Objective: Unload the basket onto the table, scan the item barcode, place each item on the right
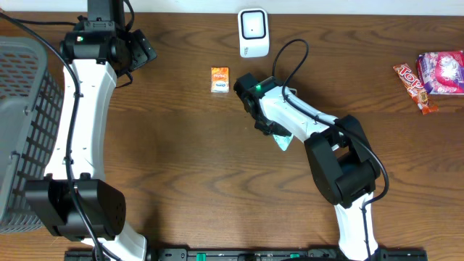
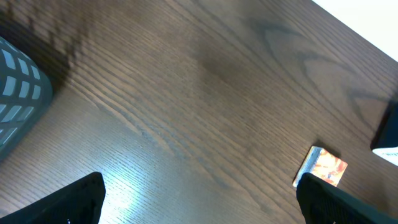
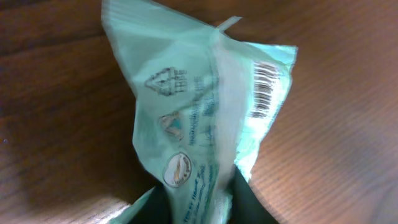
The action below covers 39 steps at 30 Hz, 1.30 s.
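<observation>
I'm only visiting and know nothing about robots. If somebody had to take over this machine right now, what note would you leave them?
Left gripper: jaws open, holding nothing.
Right gripper: jaws shut on the green packet; its barcode shows in the wrist view.
White scanner: at the far side, apart from the packet.
Done: packet gripped.
Left: bring the barcode in front of the scanner.

Left pincer (image 2: 199, 190) wide; right pincer (image 3: 200, 205) tight
</observation>
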{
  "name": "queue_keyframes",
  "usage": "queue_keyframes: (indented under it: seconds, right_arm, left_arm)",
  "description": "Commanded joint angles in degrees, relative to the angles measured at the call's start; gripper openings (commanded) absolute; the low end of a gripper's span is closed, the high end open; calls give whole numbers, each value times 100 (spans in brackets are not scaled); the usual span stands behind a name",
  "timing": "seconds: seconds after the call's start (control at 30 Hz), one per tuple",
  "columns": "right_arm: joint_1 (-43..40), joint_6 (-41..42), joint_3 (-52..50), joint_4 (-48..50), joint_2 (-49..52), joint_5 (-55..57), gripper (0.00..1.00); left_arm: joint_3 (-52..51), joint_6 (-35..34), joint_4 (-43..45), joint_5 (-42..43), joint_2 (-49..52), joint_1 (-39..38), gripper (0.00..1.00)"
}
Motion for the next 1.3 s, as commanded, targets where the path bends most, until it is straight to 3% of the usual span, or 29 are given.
queue_keyframes:
  seconds: [0.0, 0.1, 0.23, 0.27, 0.47, 0.73, 1.0, 1.17, 1.27]
  right_arm:
    - [-31, -339, 170, 55, 149, -452, 1]
    - [-83, -901, 533, 63, 149, -831, 1]
    - [-240, -2308, 1137, 131, 149, -2041, 1]
    - [-365, -2863, 1379, 208, 149, -2942, 1]
    - [-796, -4159, 1419, 758, 170, -6059, 1]
    - [-1403, -4535, 662, 1139, 195, -8153, 1]
    - [-1947, -4057, -754, 2013, 203, -8120, 1]
    - [-2308, -4052, -911, 1974, 199, -7311, 21]
    - [-2490, -4057, -758, 1744, 168, -6601, 41]
  left_arm:
    - [-11, 28, 4, -96, 20, 4, 98]
    - [-11, 28, 4, -96, 20, 4, 98]
    - [-11, 28, 4, -96, 20, 4, 98]
    - [-11, 31, 4, -96, 20, 4, 98]
    - [-11, 28, 4, -96, 20, 4, 98]
    - [-11, 28, 4, -96, 20, 4, 98]
    - [-11, 28, 4, -96, 20, 4, 98]
    - [-11, 28, 4, -96, 20, 4, 98]
    - [-11, 28, 4, -96, 20, 4, 98]
